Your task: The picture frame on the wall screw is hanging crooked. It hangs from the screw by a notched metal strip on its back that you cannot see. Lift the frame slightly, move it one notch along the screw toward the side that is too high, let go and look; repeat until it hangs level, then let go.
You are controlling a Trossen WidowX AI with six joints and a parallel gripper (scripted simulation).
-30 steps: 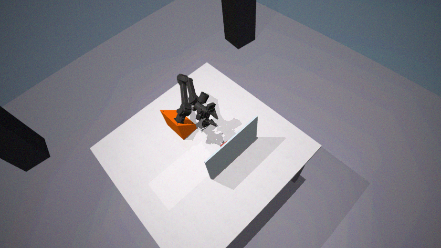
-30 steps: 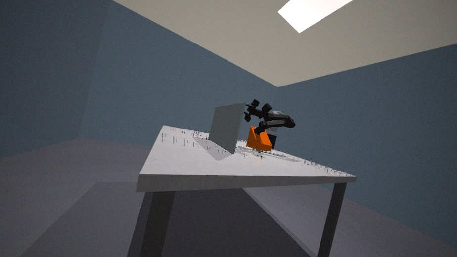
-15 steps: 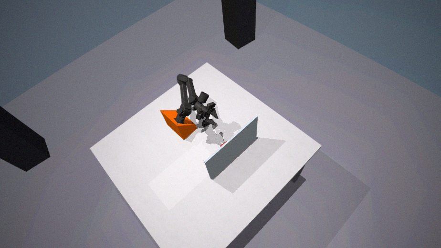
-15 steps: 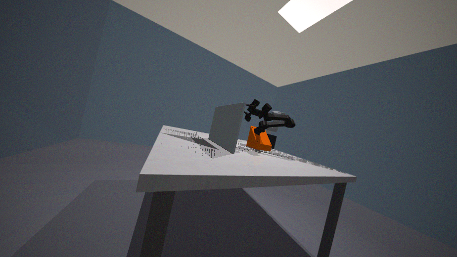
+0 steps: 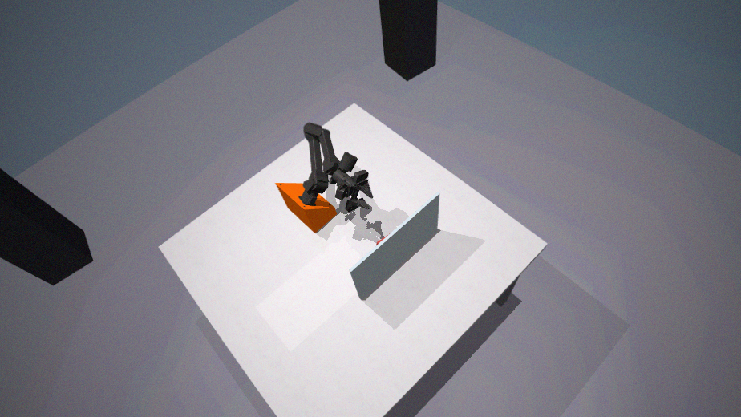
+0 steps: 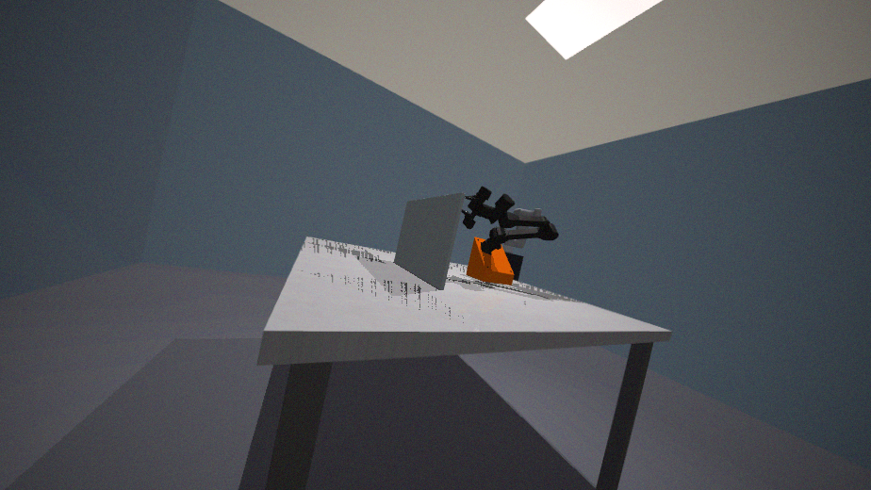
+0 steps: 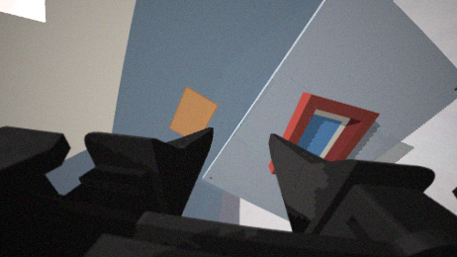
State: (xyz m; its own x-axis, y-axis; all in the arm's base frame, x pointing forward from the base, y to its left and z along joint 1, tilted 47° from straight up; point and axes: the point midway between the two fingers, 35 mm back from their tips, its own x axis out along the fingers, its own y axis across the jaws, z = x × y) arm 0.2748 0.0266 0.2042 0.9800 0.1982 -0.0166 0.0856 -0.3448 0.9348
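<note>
Hand: you had the gripper point(image 5: 370, 202) point(image 6: 465, 204) point(image 7: 240, 134) a little past half open, with a gap between its fingertips and nothing in its hold.
Picture frame: your red frame point(image 5: 382, 240) point(image 7: 341, 105) was on the side of the board facing the arm; from above you saw only a red sliver past the board's top edge.
Frame and hand: they stood apart; in the wrist view the right finger covered the frame's lower part without touching it.
Hang: you saw the frame's sides run out of line with the board's edges, so it looked crooked; you could not tell which side was higher.
Inside the frame: you could see a pale border around a blue picture point(image 7: 317, 133).
Board: your upright grey board point(image 5: 398, 248) point(image 6: 429, 237) point(image 7: 267, 119) stood on the table point(image 5: 232, 259) point(image 6: 365, 317), to the right of the arm in the top view.
Arm: the black arm point(image 5: 315, 155) point(image 6: 524, 222) was folded above the table, its hand pointed toward the board.
Base: the arm stood on an orange wedge point(image 5: 301, 215) point(image 6: 500, 268), at the left in the top view.
Screw: it was hidden from you.
</note>
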